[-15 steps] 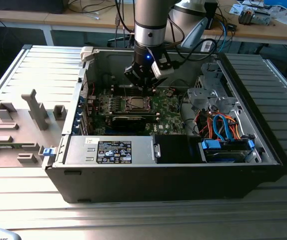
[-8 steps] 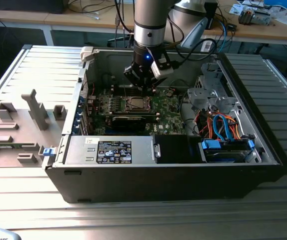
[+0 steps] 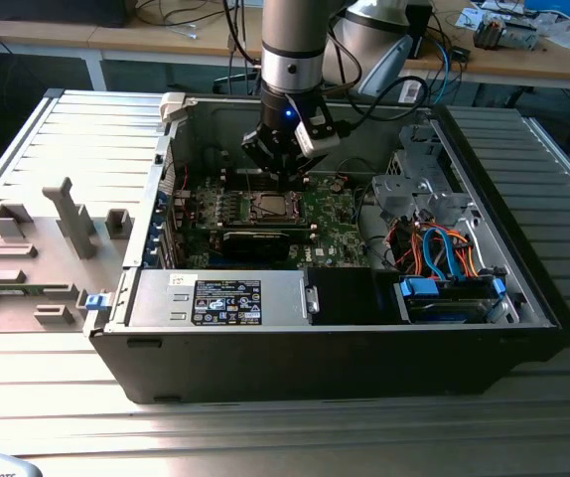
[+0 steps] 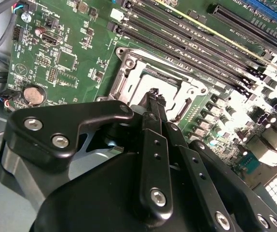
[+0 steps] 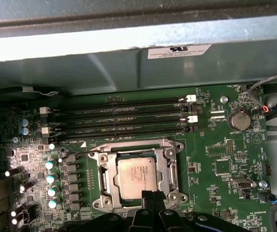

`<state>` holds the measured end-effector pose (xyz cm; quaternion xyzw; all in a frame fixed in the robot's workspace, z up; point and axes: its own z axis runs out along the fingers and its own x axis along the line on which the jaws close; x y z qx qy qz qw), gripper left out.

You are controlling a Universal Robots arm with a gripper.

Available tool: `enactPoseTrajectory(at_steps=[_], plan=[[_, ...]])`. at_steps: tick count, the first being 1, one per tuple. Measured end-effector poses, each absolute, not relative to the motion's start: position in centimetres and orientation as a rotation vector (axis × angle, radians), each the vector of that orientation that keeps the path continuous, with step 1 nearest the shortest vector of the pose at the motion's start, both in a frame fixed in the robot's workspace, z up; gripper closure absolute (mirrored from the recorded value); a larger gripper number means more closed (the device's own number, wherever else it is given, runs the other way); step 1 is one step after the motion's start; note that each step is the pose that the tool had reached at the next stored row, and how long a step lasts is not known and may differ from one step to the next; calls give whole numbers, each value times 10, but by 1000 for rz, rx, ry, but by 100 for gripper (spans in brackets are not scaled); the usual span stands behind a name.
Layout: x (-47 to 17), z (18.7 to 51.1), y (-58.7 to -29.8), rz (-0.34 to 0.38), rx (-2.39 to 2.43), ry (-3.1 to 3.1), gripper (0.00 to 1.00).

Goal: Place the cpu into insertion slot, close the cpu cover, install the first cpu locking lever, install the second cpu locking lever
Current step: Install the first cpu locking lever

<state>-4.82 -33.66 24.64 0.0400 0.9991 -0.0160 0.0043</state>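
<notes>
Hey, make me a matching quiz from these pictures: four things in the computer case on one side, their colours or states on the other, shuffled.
Things:
1. cpu
2. cpu cover
3. coin battery
4. gripper

States:
A. round and silver, near the board's edge
B. hovering at the socket's rim
C. seated in the insertion slot, grey metal top up
D. lying flat as a silvery frame around the chip

Pairs: 1-C, 2-D, 3-A, 4-B

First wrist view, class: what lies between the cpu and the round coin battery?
The silvery cpu cover frame, then green motherboard with small components, lies between the cpu and coin battery.
</notes>
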Motion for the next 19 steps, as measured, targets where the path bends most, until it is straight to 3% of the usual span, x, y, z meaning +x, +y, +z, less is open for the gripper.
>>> enactPoseTrajectory(at_steps=[19], plan=[[-52,246,-337,-50,126,3130,89]])
